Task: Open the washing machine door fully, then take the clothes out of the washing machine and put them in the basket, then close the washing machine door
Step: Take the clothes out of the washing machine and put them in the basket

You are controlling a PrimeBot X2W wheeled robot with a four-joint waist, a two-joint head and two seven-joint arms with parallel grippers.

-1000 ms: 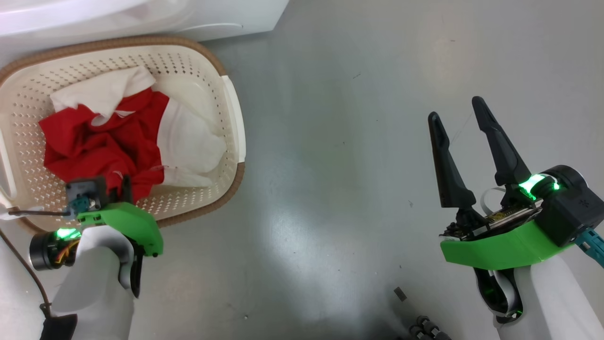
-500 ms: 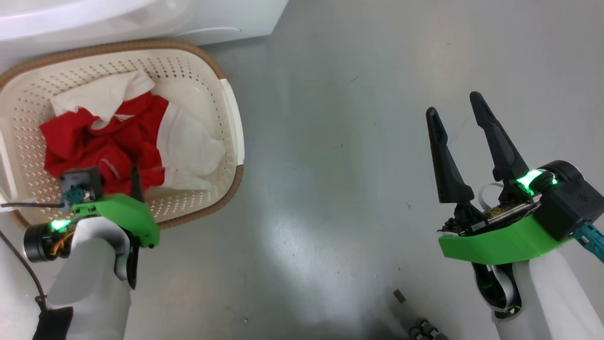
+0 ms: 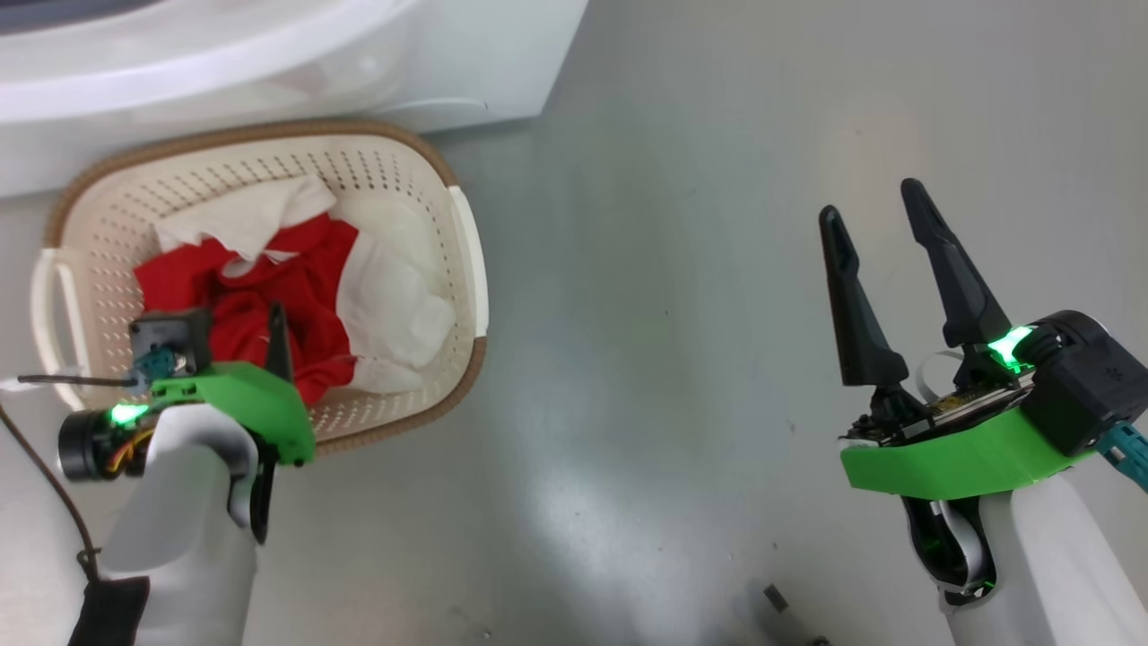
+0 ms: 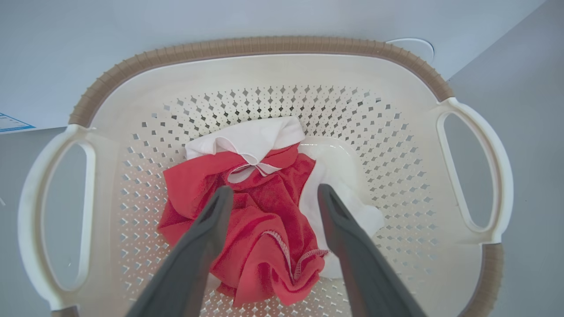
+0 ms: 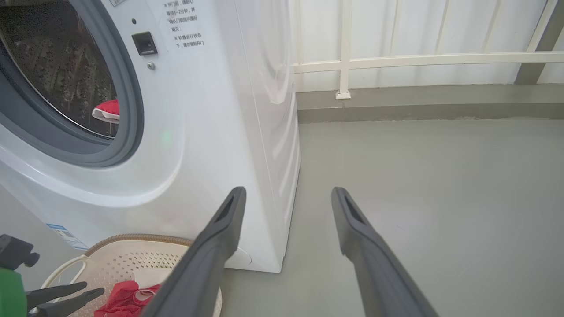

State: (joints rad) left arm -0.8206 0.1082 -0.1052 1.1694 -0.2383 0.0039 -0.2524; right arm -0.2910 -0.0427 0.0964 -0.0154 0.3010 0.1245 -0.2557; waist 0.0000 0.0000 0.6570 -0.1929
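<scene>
We are holding the left gripper (image 4: 274, 189) over the basket (image 4: 264, 46), fingers (image 4: 198, 246) spread wide, gripping nothing. The clothes (image 4: 260, 220) are lying in the basket, just beside the washing machine (image 5: 211, 110); one red piece (image 5: 107, 110) is lying in the drum (image 5: 66, 66). The right gripper (image 3: 870, 199) is hovering over the floor (image 3: 646, 314), fingers spread, empty.

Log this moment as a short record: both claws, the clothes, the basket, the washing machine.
left claw: open, fingers spread above the clothes in the basket
right claw: open, empty, over the floor
basket contents: a heap of red and white clothes
basket position: on the floor, close against the washing machine front
washing machine: opening uncovered; one red piece lying in the drum
left to do: fetch the red piece, then shut the machine
</scene>
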